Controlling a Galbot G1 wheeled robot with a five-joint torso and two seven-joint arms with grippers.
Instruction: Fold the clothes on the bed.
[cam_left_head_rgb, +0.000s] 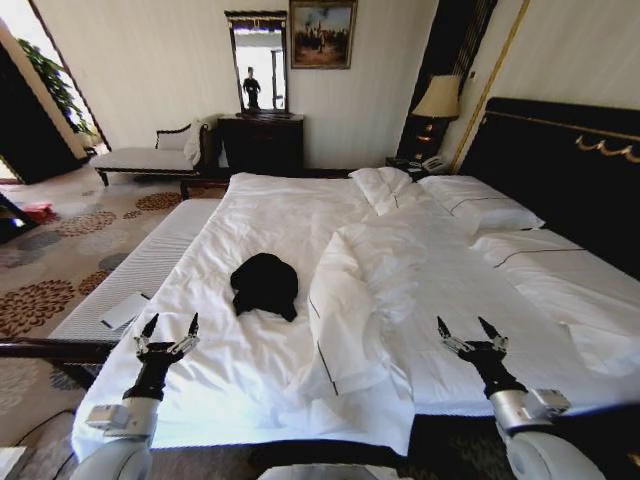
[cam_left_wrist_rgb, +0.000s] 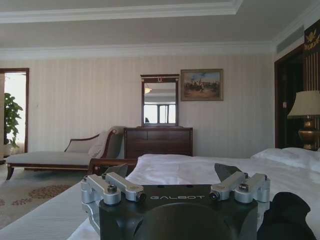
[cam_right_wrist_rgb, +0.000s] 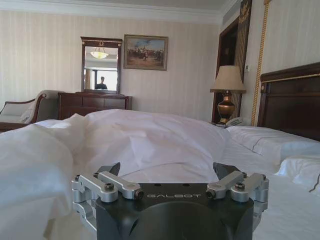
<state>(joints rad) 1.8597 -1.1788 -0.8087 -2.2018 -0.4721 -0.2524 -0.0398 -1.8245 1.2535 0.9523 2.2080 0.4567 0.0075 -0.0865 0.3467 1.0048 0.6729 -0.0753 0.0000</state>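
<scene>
Head view, near edge: left gripper (cam_left_head_rgb: 169, 331) raised over near-left corner of the bed (cam_left_head_rgb: 240, 400), fingers spread wide, nothing between them. Right gripper (cam_left_head_rgb: 472, 335) raised over near-right part of mattress, fingers likewise spread and empty. Both held low, pointed toward far end, set either side of working area; probably a ready stance ahead of any reach, judging by the matched height and spacing.

Just beyond left gripper, slightly right of it: the clothes (cam_left_head_rgb: 265, 283), one dark crumpled heap on white sheet, not spread flat, no lettering readable. Well apart from both grippers, touched by neither. Lay nearer left arm than right, so left likely better placed for a first grab. Folding not begun, by the look of the heap.

Right of heap: white duvet (cam_left_head_rgb: 365, 290) bunched and thrown back into a ridge, between clothes and right gripper. Could hinder spreading toward that side.

Farther: pillows (cam_left_head_rgb: 480, 205) against dark headboard (cam_left_head_rgb: 560, 160), far right.

Farthest: dresser with mirror (cam_left_head_rgb: 262, 140), chaise (cam_left_head_rgb: 150, 155) far left, lamp (cam_left_head_rgb: 438, 98).
</scene>
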